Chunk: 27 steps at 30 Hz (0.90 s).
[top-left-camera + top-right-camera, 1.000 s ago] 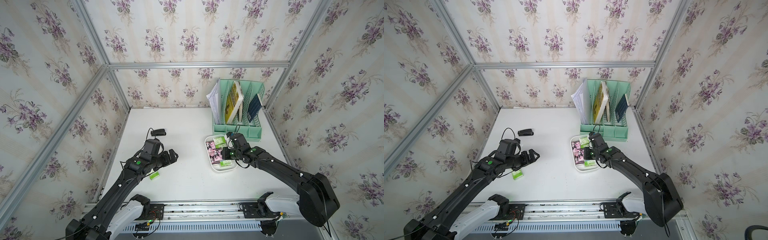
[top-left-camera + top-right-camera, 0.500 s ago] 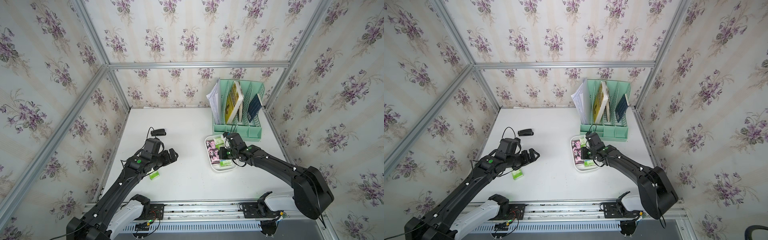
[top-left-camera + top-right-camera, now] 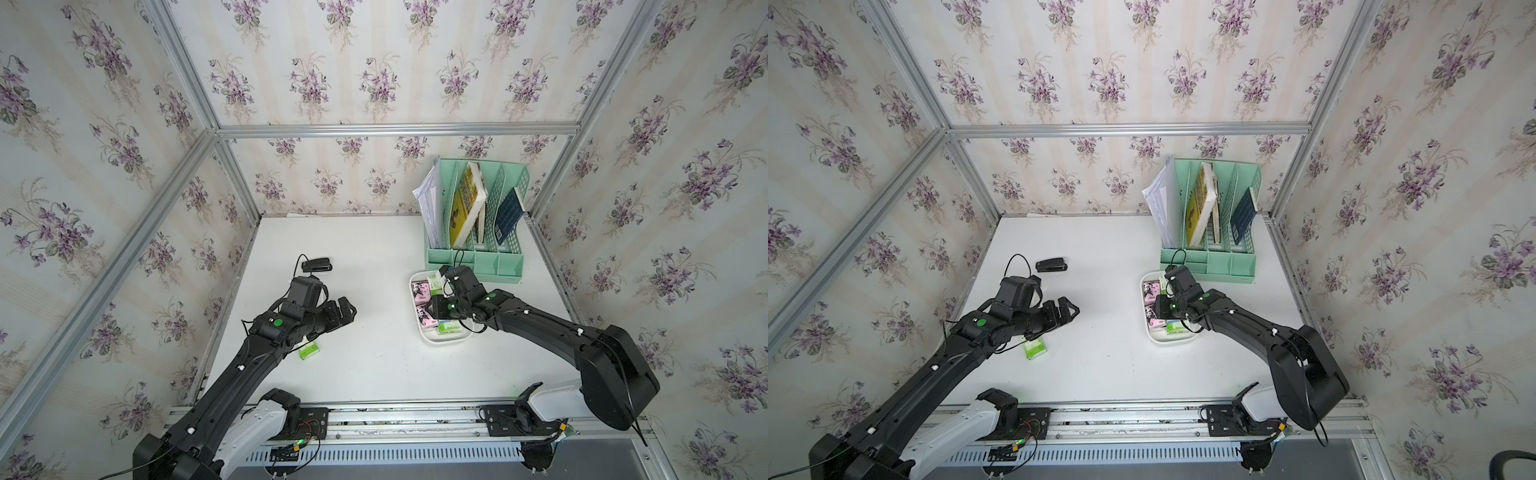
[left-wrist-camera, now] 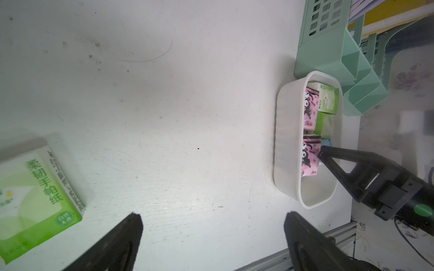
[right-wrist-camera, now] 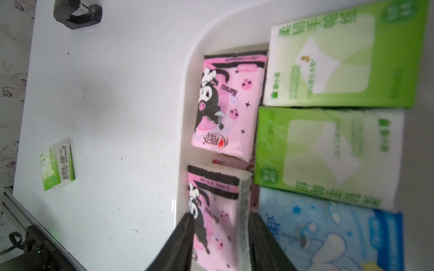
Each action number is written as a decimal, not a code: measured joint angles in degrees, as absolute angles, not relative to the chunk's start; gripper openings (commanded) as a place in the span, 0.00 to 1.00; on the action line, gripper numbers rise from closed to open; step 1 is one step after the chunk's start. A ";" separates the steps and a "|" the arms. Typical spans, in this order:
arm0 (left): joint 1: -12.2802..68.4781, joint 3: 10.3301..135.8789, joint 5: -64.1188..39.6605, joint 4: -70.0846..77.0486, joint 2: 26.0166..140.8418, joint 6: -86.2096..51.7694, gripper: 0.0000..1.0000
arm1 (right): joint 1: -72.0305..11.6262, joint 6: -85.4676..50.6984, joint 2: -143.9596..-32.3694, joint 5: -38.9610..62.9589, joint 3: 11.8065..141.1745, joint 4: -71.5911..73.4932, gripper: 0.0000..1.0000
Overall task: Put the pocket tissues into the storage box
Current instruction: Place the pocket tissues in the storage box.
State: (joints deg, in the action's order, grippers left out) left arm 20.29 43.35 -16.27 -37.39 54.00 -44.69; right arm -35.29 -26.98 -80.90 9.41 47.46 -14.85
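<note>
While my left hand (image 3: 348,311) is hovering wide open, the green pack (image 3: 308,348) is lying at its seven o'clock.

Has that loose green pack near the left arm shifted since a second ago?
No. The green pack lies just where it was, equally far from the black stapler.

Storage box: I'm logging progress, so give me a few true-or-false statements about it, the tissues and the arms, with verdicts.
One green pack lies on the table outside the storage box. True.
The left gripper holds a pack. False: its fingers are apart and empty.
The fingers of the right gripper flank a pink pack inside the box. True.
The box holds only pink packs. False: green packs and a blue pack lie there too.
</note>
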 measured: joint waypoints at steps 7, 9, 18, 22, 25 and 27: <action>20.32 43.00 -16.12 -37.50 53.84 -44.69 0.99 | -35.33 -25.98 -76.64 8.40 50.24 -16.10 0.42; 20.34 42.96 -16.12 -37.52 53.76 -44.69 0.99 | -35.35 -25.30 -74.96 8.51 50.09 -17.63 0.36; 20.67 42.61 -16.10 -36.97 54.26 -44.93 0.99 | -37.06 -23.79 -67.18 10.90 40.91 -25.58 0.13; 21.15 42.78 -16.08 -36.77 54.41 -44.93 0.99 | -37.71 -24.03 -68.03 11.53 40.29 -25.28 0.12; 21.26 43.16 -15.62 -36.86 54.28 -44.93 0.99 | -38.41 -24.27 -70.13 11.92 40.34 -24.62 0.11; 21.26 43.18 -15.44 -37.01 53.98 -44.93 0.99 | -38.65 -24.53 -71.61 12.16 40.38 -23.88 0.10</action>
